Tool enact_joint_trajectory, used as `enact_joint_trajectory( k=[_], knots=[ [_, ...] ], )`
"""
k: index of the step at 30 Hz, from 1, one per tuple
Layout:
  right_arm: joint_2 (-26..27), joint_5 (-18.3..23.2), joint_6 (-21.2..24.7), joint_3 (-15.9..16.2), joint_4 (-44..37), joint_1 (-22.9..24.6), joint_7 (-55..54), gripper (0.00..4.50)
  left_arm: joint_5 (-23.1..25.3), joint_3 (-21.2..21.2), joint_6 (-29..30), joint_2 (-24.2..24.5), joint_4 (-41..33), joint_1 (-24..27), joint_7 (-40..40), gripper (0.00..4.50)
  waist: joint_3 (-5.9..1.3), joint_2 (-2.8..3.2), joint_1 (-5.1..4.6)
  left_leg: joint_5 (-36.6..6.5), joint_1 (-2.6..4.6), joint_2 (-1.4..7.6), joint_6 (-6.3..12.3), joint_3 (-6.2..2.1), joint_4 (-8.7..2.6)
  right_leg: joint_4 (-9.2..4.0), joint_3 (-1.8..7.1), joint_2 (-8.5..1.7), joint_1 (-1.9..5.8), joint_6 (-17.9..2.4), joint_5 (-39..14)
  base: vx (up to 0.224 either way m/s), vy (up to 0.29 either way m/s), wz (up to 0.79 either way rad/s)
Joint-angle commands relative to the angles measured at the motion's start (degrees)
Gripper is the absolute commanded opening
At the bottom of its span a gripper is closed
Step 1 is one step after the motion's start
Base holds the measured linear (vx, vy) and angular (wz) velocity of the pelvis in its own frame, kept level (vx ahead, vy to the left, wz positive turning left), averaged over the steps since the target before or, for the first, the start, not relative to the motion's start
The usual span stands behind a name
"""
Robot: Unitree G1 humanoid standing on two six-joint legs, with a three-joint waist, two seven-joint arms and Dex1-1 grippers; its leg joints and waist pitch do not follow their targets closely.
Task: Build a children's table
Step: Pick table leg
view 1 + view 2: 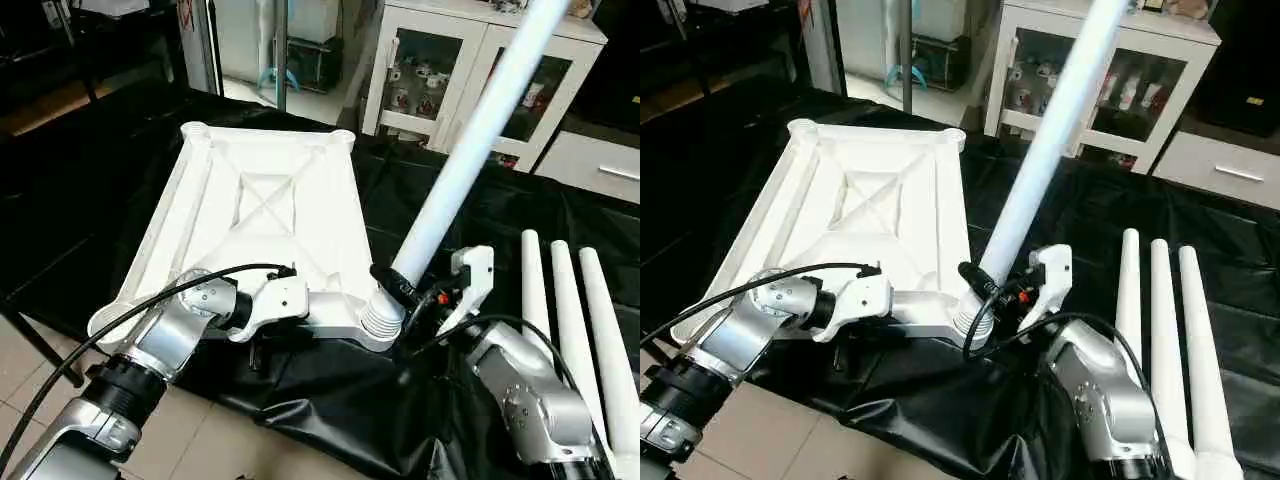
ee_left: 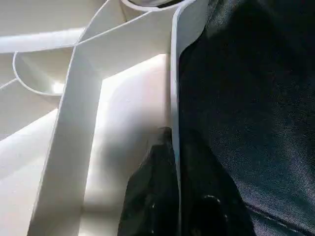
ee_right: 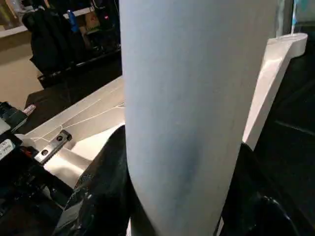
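The left gripper point(image 2: 174, 196) pinched the near rim of the upturned white tabletop point(image 1: 262, 225), which lay on the black-covered worktable point(image 1: 480, 215). The right gripper point(image 1: 418, 290) clasped a white leg point(image 1: 470, 150) that stood tilted in the tabletop's near right corner socket point(image 1: 381, 322). Three spare legs point(image 1: 575, 320) lay side by side at far right.

The raised leg point(image 1: 470, 150) runs off the top edge; upper right, cabinet point(image 1: 480, 60) contents are too small to tell
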Motion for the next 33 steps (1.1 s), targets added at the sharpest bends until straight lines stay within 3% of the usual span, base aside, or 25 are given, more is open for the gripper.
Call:
enact_joint_trajectory(
  k=[1, 8, 12, 17, 21, 22, 25, 28, 31, 33],
  knots=[
    [-0.98, -2.69, 0.19, 0.51, 2.64, 2.55, -0.05, 1.84, -0.92, -0.93, 0.38, -1.37, 1.31, 2.48, 1.73, 0.0, -1.56, -0.18, -0.45, -14.43, 0.81, 5.65, -1.32, -3.1, -5.54, -5.07, 4.47, -6.69, 1.23, -7.05, -16.77, 0.0, 0.0, 0.0],
    [-2.26, -5.36, -3.94, 3.82, 3.32, 4.94, 2.3, 1.84, -0.8, -0.77, 0.49, -1.39, 1.43, 2.36, 1.89, 0.0, -1.43, -0.23, -0.45, -15.08, 0.68, 5.68, -0.77, -3.2, -5.66, -5.36, 4.5, -6.72, 1.25, -6.61, -18.46, 0.0, 0.0, 0.0],
    [-2.21, -5.74, -4.62, 4.13, 3.67, 5.3, 2.53, 1.84, -0.79, -0.72, 0.61, -1.42, 1.33, 2.37, 1.98, 0.0, -1.34, -0.25, -0.5, -16.55, 0.81, 5.7, -0.92, -3.27, -5.74, -5.69, 4.58, -6.81, 1.09, -6.21, -20.76, 0.0, 0.0, 0.0],
    [-3.02, -7.85, -4.38, 5.51, 5.14, 5.09, 1.85, 1.84, -0.69, -0.7, 0.77, -1.33, 1.35, 2.31, 1.9, 0.0, -1.28, -0.2, -0.5, -16.46, 0.82, 5.72, -0.82, -3.26, -5.88, -5.68, 4.58, -6.75, 1.08, -6.34, -19.95, 0.0, 0.0, 0.0],
    [-4.26, -10.37, -3.04, 7.21, 6.59, 4.06, 0.9, 1.84, -0.66, -0.69, 0.81, -1.27, 1.38, 2.27, 1.85, 0.0, -0.52, -0.12, -1.14, -23.76, 1.8, 5.56, -2.06, -3.81, -6.28, -7.46, 4.36, -7.2, 0.77, -3.51, -33.37, 0.0, 0.0, 0.0],
    [-4.6, -10.91, -2.82, 7.67, 6.94, 3.73, 0.89, 1.84, -0.64, -0.69, 0.81, -1.28, 1.38, 2.27, 1.83, 0.0, -0.73, -0.28, -1.34, -23.77, 2.01, 5.58, -2.07, -3.89, -6.43, -7.63, 4.4, -7.24, 0.88, -2.9, -33.81, 0.0, 0.0, 0.0],
    [-5.72, -12.34, -1.09, 9.24, 8.11, 1.28, 1.27, 1.84, -0.62, -0.72, 0.86, -1.25, 1.22, 2.39, 1.76, 0.0, -0.72, -0.24, -1.99, -23.52, 1.66, 5.7, -2.4, -4.09, -6.85, -7.14, 4.28, -6.78, 1.07, -3.39, -30.64, 0.0, 0.0, 0.0],
    [-6.21, -12.81, -0.14, 10.0, 8.74, -0.3, 1.81, 1.84, -0.61, -0.78, 1.02, -1.26, 0.99, 2.59, 1.76, 0.0, -0.59, -0.32, -2.01, -24.75, 1.98, 5.61, -2.27, -4.03, -6.72, -7.62, 4.48, -7.15, 0.71, -3.25, -33.04, 0.0, 0.0, 0.0],
    [-6.85, -13.63, 0.97, 11.44, 9.53, -1.34, 2.35, 1.83, -0.57, -0.79, 1.17, -1.28, 0.87, 2.73, 1.74, 0.0, -0.51, -0.41, -2.25, -25.84, 1.84, 5.64, -2.48, -4.33, -6.87, -7.75, 4.25, -7.16, 0.86, -2.57, -34.76, 0.0, 0.0, 0.0],
    [-6.95, -13.82, 1.64, 11.98, 9.96, -1.63, 2.36, 1.83, -0.55, -0.78, 1.27, -1.3, 0.78, 2.8, 1.74, 0.0, -0.34, -0.54, -2.54, -27.57, 2.23, 5.61, -2.65, -4.39, -6.89, -8.06, 4.15, -7.09, 0.5, -2.2, -36.48, 0.0, 0.0, 0.0]
  ],
)
